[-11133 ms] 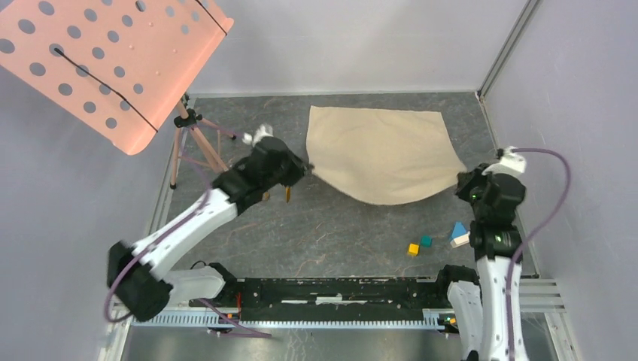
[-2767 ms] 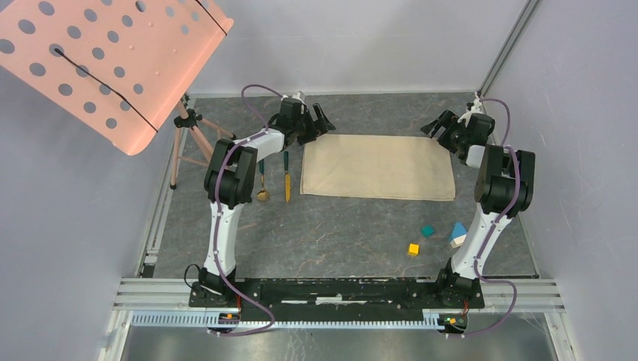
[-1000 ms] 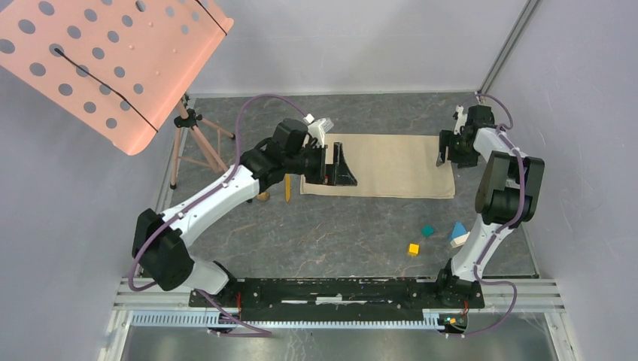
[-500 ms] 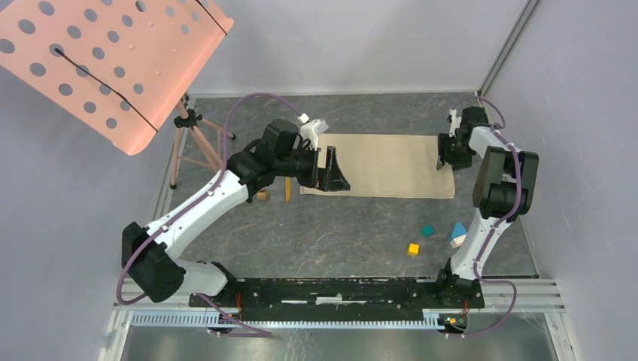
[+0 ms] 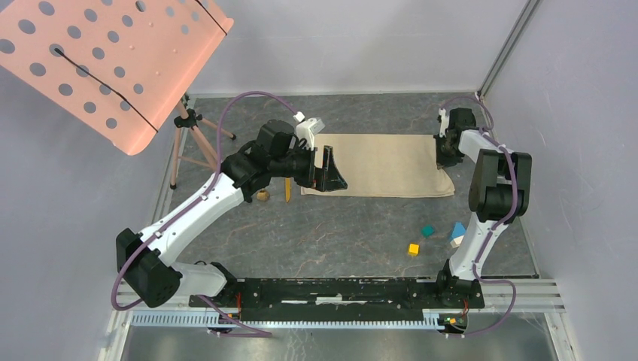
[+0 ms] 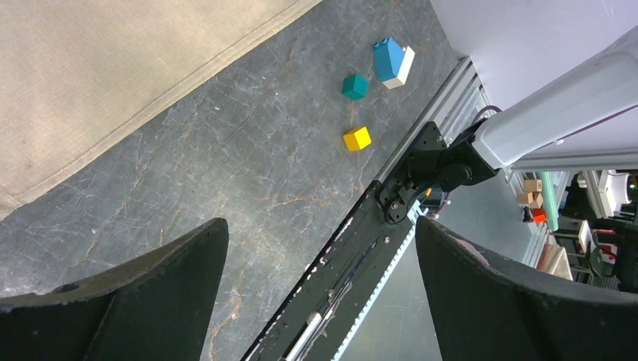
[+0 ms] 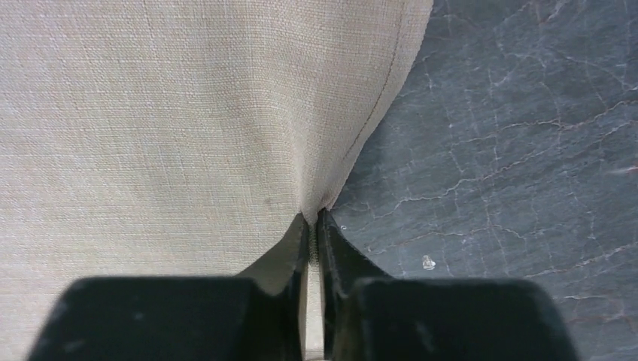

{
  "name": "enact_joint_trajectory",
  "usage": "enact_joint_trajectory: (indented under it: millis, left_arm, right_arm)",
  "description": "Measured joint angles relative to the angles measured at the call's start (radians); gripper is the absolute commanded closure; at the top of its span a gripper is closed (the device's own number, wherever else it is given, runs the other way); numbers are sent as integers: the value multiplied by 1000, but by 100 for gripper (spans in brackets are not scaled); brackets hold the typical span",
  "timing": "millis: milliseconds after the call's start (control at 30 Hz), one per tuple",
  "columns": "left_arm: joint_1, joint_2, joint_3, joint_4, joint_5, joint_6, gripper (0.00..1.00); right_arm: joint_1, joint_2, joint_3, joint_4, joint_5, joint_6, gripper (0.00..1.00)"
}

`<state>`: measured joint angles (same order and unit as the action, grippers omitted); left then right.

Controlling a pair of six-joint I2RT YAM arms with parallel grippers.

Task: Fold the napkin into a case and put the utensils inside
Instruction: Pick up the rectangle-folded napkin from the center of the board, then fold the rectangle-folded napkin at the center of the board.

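The beige napkin (image 5: 380, 165) lies flat on the dark mat as a folded rectangle. My right gripper (image 5: 444, 156) is at its right edge; in the right wrist view the right gripper (image 7: 314, 219) is shut on a pinch of the napkin (image 7: 150, 113) at the hem. My left gripper (image 5: 332, 170) hovers over the napkin's left end, open and empty, and the left wrist view shows the left gripper (image 6: 321, 226) wide apart above bare mat, with the napkin (image 6: 113, 68) at upper left. The gold knife (image 5: 287, 192) and part of the spoon (image 5: 262, 195) show just left of the napkin, mostly under the left arm.
A pink perforated stand (image 5: 113, 60) on a tripod (image 5: 192, 143) stands at the back left. A yellow cube (image 5: 413, 249), a teal cube (image 5: 426, 231) and a blue block (image 5: 458, 232) lie front right. A black rail (image 5: 338, 289) runs along the near edge, and walls close in behind and to the right.
The right gripper has closed onto the napkin's right edge, puckering the corner slightly. The left arm has drawn back a little to the left, still open.
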<state>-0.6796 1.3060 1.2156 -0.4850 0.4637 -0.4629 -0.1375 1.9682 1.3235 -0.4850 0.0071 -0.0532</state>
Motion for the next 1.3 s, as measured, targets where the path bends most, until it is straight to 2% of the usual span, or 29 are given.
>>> enact_joint_trajectory:
  millis: [267,500,633,800,1067,1300]
  left_arm:
    - [0,-2,-7,0,-8,0,0]
    - [0,-1,-17,1,-4,0,0]
    - [0,2,-17,1,0,0,0]
    - [0,3,-18,1,1,0,0]
    - [0,4,-18,1,1,0,0]
    - [0,4,-18,1,0,0,0]
  right_arm:
    - [-31,-2,2,12,23,-31,100]
    - [-109,-20,-29,18,230,-90,99]
    - [-97,-25,-30,3,330,-95,100]
    - [26,-80,-77,-15,418,-79,100]
    - [338,-156,-85,-88,419,14,100]
    - [511,-100,61,-179,346,85,99]
